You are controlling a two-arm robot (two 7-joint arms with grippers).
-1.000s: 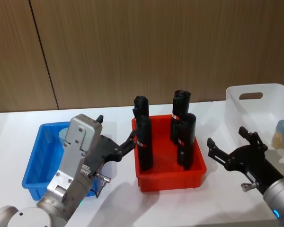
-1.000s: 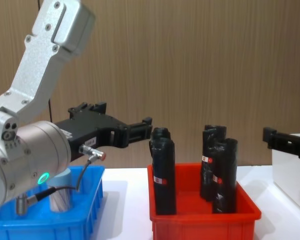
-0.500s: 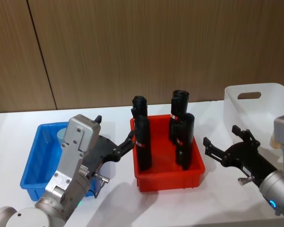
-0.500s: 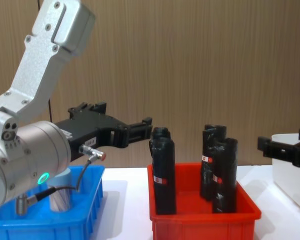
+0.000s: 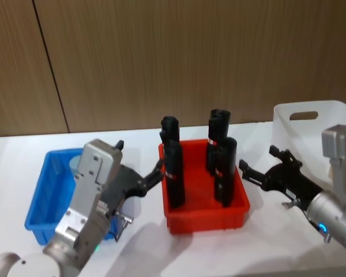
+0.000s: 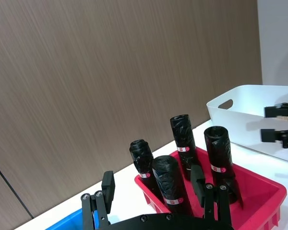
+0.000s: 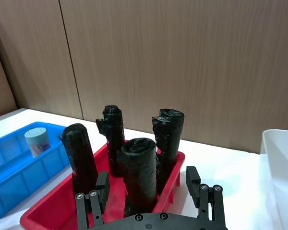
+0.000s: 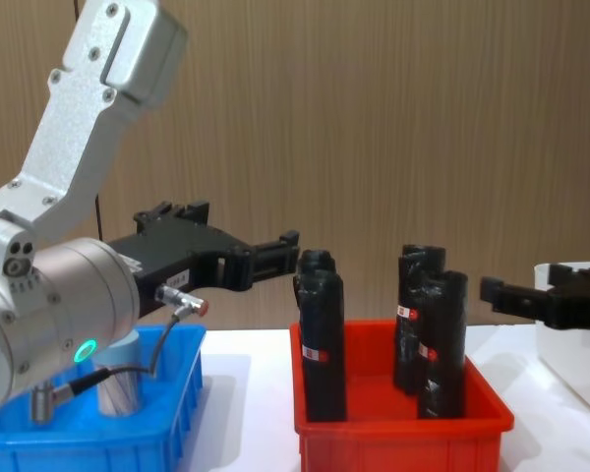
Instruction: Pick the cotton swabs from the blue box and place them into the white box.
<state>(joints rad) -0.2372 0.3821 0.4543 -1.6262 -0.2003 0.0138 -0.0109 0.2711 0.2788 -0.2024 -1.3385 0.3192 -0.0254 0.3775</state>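
One swab jar (image 7: 37, 142) stands at the far end of the blue box (image 5: 41, 199), left of the red bin (image 5: 205, 210). Both grippers, left (image 5: 153, 176) and right (image 5: 259, 171), hover spread and empty; reaching across could topple the black rolls (image 5: 174, 173) between jar and white box (image 5: 320, 124).

Brown wood-grain wall panels (image 5: 179, 57) rise straight behind the white table (image 5: 219, 254), a dark vertical seam (image 5: 49, 66) splitting them; soft, even light.

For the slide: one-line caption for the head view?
Both open claws, left and right, flank a red bin of black rolls.
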